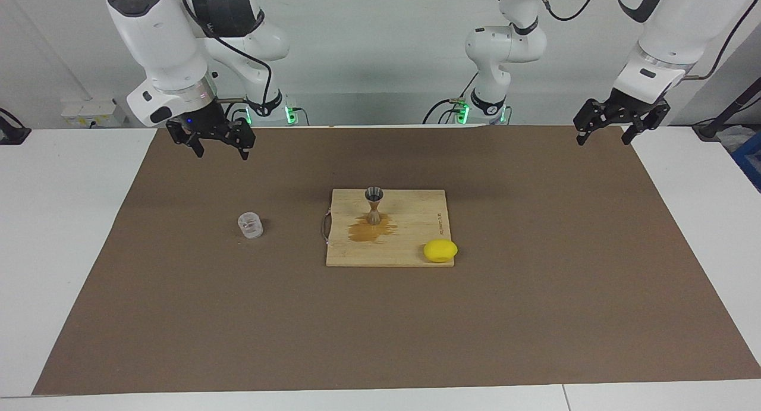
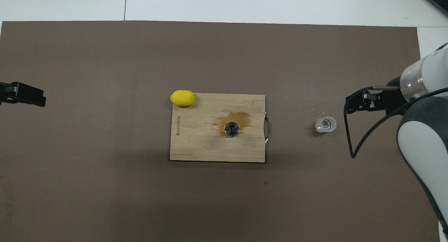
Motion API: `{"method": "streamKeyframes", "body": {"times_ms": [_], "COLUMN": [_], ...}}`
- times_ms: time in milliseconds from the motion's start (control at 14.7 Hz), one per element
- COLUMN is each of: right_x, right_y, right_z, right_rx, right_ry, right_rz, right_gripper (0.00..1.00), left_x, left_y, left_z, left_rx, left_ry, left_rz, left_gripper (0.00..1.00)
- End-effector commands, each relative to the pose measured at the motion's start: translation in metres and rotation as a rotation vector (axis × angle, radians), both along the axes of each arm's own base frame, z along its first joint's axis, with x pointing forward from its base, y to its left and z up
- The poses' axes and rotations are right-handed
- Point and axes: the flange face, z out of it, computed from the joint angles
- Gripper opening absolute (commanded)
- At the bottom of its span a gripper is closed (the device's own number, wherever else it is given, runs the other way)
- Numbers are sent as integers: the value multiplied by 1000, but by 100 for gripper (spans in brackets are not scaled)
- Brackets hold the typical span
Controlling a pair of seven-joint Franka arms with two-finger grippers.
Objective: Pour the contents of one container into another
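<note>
Clear cup (image 1: 250, 225) upright on brown mat (image 1: 535, 292), toward R arm's end of bench, well apart from board. Steel jigger (image 1: 374, 204) upright on wooden board (image 1: 416, 244) mid-mat, amber puddle (image 1: 370, 229) round its base. Lemon (image 1: 440, 251) at board corner. Right hand (image 1: 217, 146) up over mat, fingers apart, empty. Left hand (image 1: 606, 134) raised at mat edge, fingers apart, empty.

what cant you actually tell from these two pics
- Whether the clear cup holds any liquid: too small and see-through in both views.
- How full the jigger is: the overhead view shows only a dark mouth, and the facing view is too low to see inside.
- Whether the stain on the cutting board is wet or dry.
- The left hand: mostly cut off by the overhead view's edge.
- The board's printed text: too small.
</note>
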Motion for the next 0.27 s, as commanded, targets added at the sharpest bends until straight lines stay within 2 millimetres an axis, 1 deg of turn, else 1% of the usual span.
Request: {"method": "streamKeyframes", "body": {"times_ms": [0,205], "right_x": [-6,-6], "right_y": [-3,-3], "right_z": [0,0], "right_rx": [-23,-23], "right_ry": [-18,-16], "right_rz": [29,29], "right_gripper": [100,100], "left_x": [-5,-5], "left_y": [2,1], "left_z": [-1,-1], "left_rx": [-8,-20], "left_ry": [-7,-8], "left_rz": [13,13], "left_gripper": [100,100]}}
